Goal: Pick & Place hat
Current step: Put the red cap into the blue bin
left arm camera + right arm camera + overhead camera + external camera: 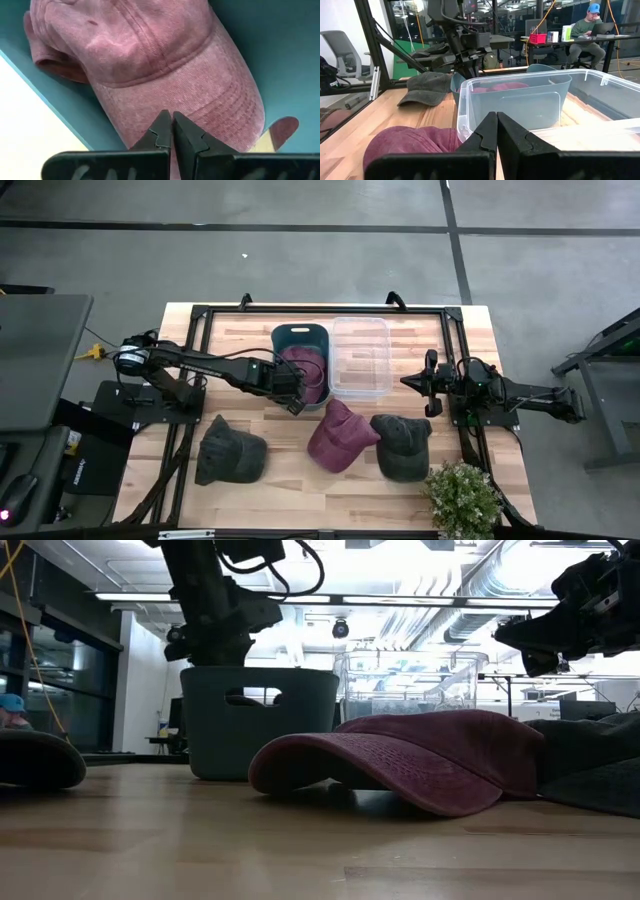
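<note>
A maroon hat lies inside the teal bin, crown toward the far side and brim toward my left gripper. My left gripper is shut and points steeply down into the bin at its near rim, with its tips just over the brim. A second maroon hat rests on the table in front of the bins, between two dark grey hats. My right gripper waits shut and level at the table's right, to the right of the clear bin. My left gripper's shut fingertips stand right at the brim of the hat in the bin, coming from above and slanting down. I cannot tell whether they touch it. Nothing sits between the fingers.
The empty clear bin stands against the teal bin's right side. A potted plant sits at the near right corner. A black frame runs around the tabletop. Bare wood shows along the near edge.
</note>
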You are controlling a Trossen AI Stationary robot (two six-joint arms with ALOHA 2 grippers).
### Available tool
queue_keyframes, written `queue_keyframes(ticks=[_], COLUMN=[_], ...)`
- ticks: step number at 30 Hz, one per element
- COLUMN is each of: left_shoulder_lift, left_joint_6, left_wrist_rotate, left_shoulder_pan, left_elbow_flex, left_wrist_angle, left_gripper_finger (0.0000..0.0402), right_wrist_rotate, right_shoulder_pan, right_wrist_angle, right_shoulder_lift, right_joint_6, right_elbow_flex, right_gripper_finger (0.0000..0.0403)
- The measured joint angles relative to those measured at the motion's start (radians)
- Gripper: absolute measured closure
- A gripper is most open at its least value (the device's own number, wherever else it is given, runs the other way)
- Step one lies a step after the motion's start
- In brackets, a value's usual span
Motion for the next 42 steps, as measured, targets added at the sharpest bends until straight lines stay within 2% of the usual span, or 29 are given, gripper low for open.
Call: queue_keyframes(ticks=[4, 8, 13, 20, 24, 28, 34, 37, 39, 42], left_shoulder_lift=[0.0, -0.011, -0.083, -0.179, -0.213, -0.23, -0.233, -0.233, -0.233, -0.233], left_joint_6=[0.005, 0.026, 0.062, 0.228, 0.343, 0.393, 0.476, 0.6, 0.706, 0.846], left_wrist_rotate=[-0.006, -0.127, -0.238, -0.388, -0.475, -0.565, -0.587, -0.554, -0.483, -0.313], left_shoulder_pan=[-0.001, -0.001, -0.017, -0.069, -0.129, -0.201, -0.291, -0.338, -0.376, -0.428], left_elbow_flex=[0.0, 0.0, 0.001, 0.0, 0.0, 0.0, 0.0, 0.0, 0.0, 0.0], left_wrist_angle=[0.0, -0.008, -0.038, -0.071, -0.089, -0.103, -0.1, -0.101, -0.1, -0.099], left_gripper_finger=[0.0401, 0.0401, 0.0401, 0.0401, 0.0401, 0.0401, 0.0401, 0.0401, 0.0401, 0.0401], right_wrist_rotate=[0.0, 0.0, 0.0, 0.0, 0.0, 0.0, 0.0, 0.0, 0.0, 0.0], right_shoulder_pan=[0.0, 0.0, 0.0, 0.0, 0.0, 0.0, 0.0, 0.0, 0.0, 0.0], right_wrist_angle=[0.0, 0.0, 0.0, 0.0, 0.0, 0.0, 0.0, 0.0, 0.0, 0.0], right_shoulder_lift=[0.0, 0.0, 0.0, 0.0, 0.0, 0.0, 0.0, 0.0, 0.0, 0.0], right_joint_6=[0.0, 0.0, 0.0, 0.0, 0.0, 0.0, 0.0, 0.0, 0.0, 0.0], right_elbow_flex=[0.0, 0.0, 0.0, 0.0, 0.0, 0.0, 0.0, 0.0, 0.0, 0.0], right_gripper_finger=[0.0402, 0.0402, 0.0402, 0.0402, 0.0402, 0.0402, 0.0402, 0.0402, 0.0402, 0.0402])
